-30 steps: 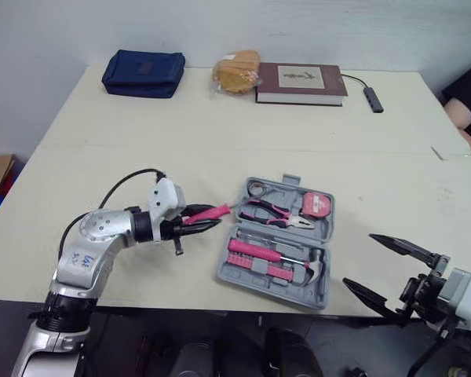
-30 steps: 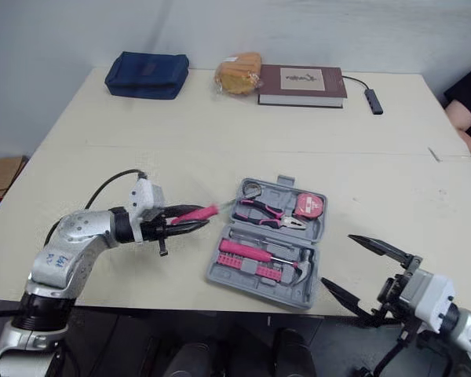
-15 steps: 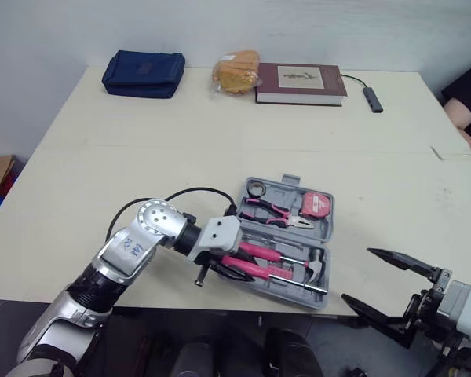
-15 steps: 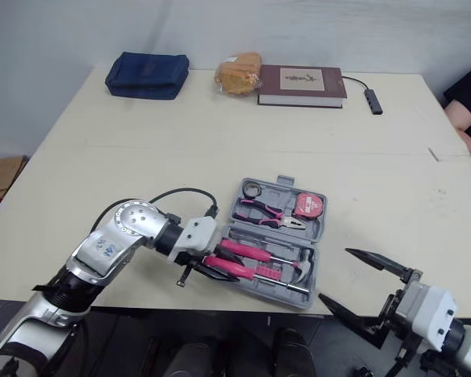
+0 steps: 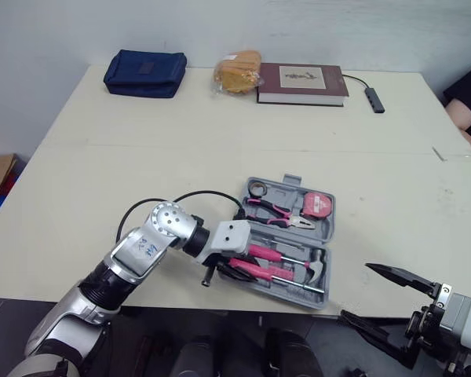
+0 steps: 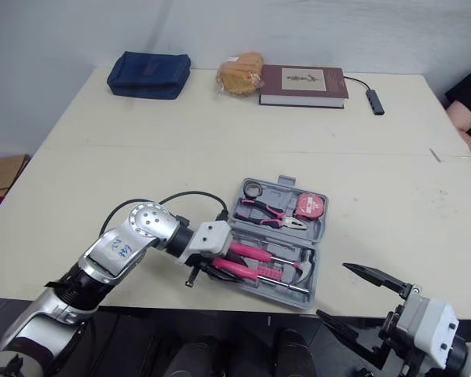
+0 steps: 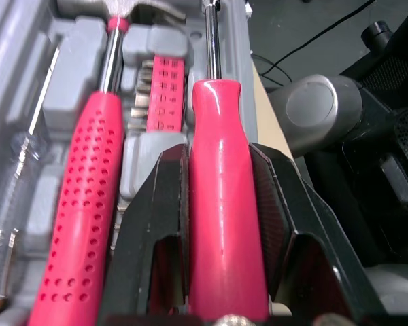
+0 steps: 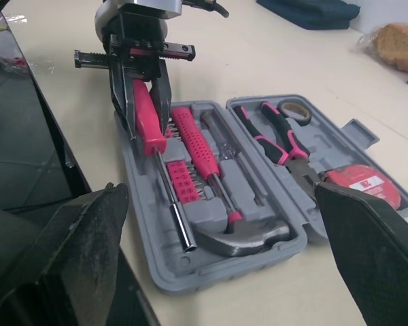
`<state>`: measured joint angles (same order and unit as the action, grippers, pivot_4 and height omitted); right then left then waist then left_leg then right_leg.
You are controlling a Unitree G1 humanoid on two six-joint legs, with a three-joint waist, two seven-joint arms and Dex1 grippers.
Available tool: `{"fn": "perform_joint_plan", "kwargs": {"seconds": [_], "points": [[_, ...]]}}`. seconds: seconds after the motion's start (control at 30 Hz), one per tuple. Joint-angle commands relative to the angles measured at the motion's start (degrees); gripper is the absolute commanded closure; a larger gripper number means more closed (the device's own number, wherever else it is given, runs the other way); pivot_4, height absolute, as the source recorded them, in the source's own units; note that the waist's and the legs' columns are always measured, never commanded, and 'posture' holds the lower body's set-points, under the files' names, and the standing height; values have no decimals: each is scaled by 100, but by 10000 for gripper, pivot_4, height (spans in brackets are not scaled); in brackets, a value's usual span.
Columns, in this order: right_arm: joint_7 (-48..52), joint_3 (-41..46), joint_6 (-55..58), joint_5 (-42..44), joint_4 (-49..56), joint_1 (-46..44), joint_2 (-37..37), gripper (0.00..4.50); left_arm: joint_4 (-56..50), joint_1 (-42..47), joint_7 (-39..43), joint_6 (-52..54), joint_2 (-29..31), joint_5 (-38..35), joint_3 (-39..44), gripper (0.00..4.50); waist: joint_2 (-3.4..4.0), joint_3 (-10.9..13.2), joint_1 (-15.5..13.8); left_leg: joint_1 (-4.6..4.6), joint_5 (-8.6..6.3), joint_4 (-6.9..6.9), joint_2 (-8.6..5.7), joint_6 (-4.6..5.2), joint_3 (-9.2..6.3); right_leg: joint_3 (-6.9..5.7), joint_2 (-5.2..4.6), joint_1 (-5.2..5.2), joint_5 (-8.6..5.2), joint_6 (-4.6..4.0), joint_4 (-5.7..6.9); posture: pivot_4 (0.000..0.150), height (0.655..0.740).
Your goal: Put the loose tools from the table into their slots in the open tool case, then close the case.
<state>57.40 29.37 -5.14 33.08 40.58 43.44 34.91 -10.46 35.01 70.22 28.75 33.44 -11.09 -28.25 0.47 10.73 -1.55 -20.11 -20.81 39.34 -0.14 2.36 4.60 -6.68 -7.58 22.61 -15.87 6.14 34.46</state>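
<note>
The grey tool case (image 5: 286, 192) lies open near the table's front edge. My left gripper (image 5: 234, 267) is shut on the pink-handled screwdriver (image 7: 221, 204) and holds it low over the case's front row, shaft pointing right. Right beside it the pink-handled hammer (image 8: 211, 176) lies in its slot, next to a pink bit strip (image 7: 168, 85). The rear half holds pliers (image 5: 279, 212), a tape measure (image 5: 317, 205) and a tape roll (image 5: 257, 188). My right gripper (image 5: 377, 298) hangs open and empty off the table's front edge, right of the case.
Along the far edge lie a navy pouch (image 5: 145, 73), a bagged bread (image 5: 237, 71), a brown book (image 5: 302, 84) and a cabled adapter (image 5: 374, 99). A person's arm (image 5: 465, 110) shows at the right edge. Bare tabletop surrounds the case.
My left gripper carried the screwdriver from the table left of the case over the case's front row and lowered it there. The right gripper shifted slightly, still open.
</note>
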Motion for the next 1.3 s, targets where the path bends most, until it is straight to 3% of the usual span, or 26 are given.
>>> {"fn": "perform_joint_plan", "kwargs": {"seconds": [0.03,0.23,0.47,0.7,0.8,0.87,1.0,1.03,1.2,1.3], "points": [[88,133,-189,34,150,87,-83,0,-58,-3,15,-91,-42,66,-43,38837,0,0,0,0,0,0,0,0,0,0,0,0,0,0,0,1500,7400],[142,146,-255,11,51,75,-106,0,9,-72,35,-123,-85,95,-77,38837,0,0,-1,0,0,0,0,0,0,1,-2,0,0,0,0,1500,7400],[166,92,-327,-44,-54,42,-142,0,77,-171,83,-637,-233,-12,73,5879,0,0,-1,1,0,2,0,0,0,1,-3,0,0,0,0,1500,7400],[209,21,-416,-117,-170,18,-219,0,267,-250,500,-1410,-488,-616,567,5879,1,-1,3,-1,0,7,0,1,-3,-1,-7,0,0,0,0,1500,7400],[211,-40,-465,-168,-241,-19,-245,0,421,-286,710,-1589,-604,-856,705,14080,1,-1,2,0,0,7,0,1,-3,-2,-6,0,0,-1,0,1500,7400],[210,-96,-503,-209,-288,-38,-262,0,517,-345,975,-1640,-698,-1135,773,24163,1,-1,3,-1,0,10,0,1,-3,-2,-4,0,0,-1,0,1500,7400],[226,-149,-569,-254,-375,-48,-271,0,931,-429,878,-2149,-755,-676,643,42746,1,-1,1,-1,0,14,-1,1,-3,-3,-4,-1,0,-1,3,1500,7400],[222,-155,-582,-257,-386,-49,-268,0,983,-436,851,-2206,-775,-631,636,44607,1,-1,0,-1,0,15,-1,1,-3,-3,-3,-1,0,0,3,1500,7400],[204,-186,-654,-294,-457,-34,-285,0,1235,-445,653,-2285,-882,-364,577,44607,1,-1,0,-2,-2,19,-1,3,-3,-3,-5,-1,0,0,1,1500,7400],[184,-254,-694,-350,-468,50,-368,0,1292,-504,1013,-2244,-709,-219,292,44607,1,-1,2,-2,-2,18,0,2,-3,-3,-3,0,0,0,3,1500,7400]]}}
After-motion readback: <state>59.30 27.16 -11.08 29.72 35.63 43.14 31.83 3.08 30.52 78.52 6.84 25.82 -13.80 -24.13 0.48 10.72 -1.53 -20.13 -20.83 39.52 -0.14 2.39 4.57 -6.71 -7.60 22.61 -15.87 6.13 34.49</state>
